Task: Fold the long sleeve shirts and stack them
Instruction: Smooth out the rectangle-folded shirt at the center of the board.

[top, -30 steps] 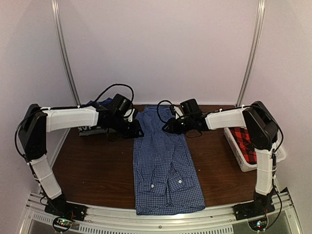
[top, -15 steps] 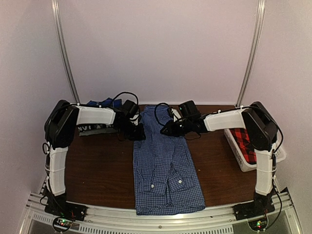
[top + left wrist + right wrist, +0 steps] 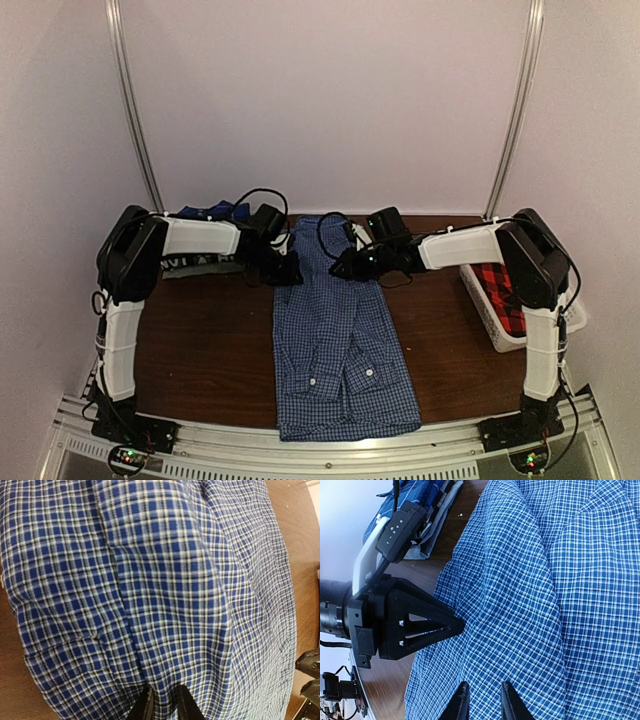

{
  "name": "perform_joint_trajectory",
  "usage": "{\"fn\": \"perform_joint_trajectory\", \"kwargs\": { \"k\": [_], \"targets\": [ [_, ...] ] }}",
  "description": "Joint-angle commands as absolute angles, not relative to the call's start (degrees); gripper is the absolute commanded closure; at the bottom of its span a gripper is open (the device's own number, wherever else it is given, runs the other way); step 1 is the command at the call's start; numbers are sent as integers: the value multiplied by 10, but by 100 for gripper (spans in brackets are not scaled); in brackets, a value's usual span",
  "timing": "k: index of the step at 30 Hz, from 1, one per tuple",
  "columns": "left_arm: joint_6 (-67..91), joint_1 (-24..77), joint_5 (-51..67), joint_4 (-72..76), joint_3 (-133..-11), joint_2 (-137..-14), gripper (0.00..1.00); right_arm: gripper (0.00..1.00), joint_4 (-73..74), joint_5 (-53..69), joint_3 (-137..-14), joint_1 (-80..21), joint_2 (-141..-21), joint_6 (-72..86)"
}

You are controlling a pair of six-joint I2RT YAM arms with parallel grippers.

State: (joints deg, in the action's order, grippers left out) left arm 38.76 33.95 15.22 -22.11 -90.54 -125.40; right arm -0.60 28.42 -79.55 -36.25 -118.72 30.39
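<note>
A blue-and-white checked shirt (image 3: 335,340) lies lengthwise down the middle of the table as a long strip, cuffs folded in. It fills the left wrist view (image 3: 165,580) and most of the right wrist view (image 3: 545,605). My left gripper (image 3: 292,270) sits at its far left edge; its jaws (image 3: 164,707) stand narrow with a ridge of cloth between them. My right gripper (image 3: 340,267) is over the far part of the shirt, jaws (image 3: 482,705) narrow with checked cloth between them. The left gripper's black tip (image 3: 459,625) touches the shirt's edge.
A darker blue plaid shirt (image 3: 205,212) lies folded on grey cloth at the back left, also in the right wrist view (image 3: 420,500). A red-and-black plaid shirt (image 3: 498,285) lies in the white basket (image 3: 485,310) at the right edge. Brown tabletop flanks the middle shirt.
The left arm's elbow has swung in and its gripper has slid right onto the shirt's edge, jaws narrowing. The right gripper has crept slightly left over the cloth.
</note>
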Motion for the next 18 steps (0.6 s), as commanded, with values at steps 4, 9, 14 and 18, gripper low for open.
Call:
{"fn": "perform_joint_trajectory", "kwargs": {
  "k": [4, 9, 14, 18],
  "targets": [
    [395, 337, 165, -200, -903, -1233, 90, 76, -4, 282, -792, -366, -1187, 300],
    [399, 337, 156, -195, -879, -1207, 96, 76, -4, 285, -795, -366, -1192, 300],
    [404, 337, 143, -193, -856, -1188, 99, 76, -5, 282, -797, -366, -1197, 300],
    [403, 337, 139, -190, -851, -1192, 98, 77, -4, 281, -800, -366, -1203, 299]
  ]
}}
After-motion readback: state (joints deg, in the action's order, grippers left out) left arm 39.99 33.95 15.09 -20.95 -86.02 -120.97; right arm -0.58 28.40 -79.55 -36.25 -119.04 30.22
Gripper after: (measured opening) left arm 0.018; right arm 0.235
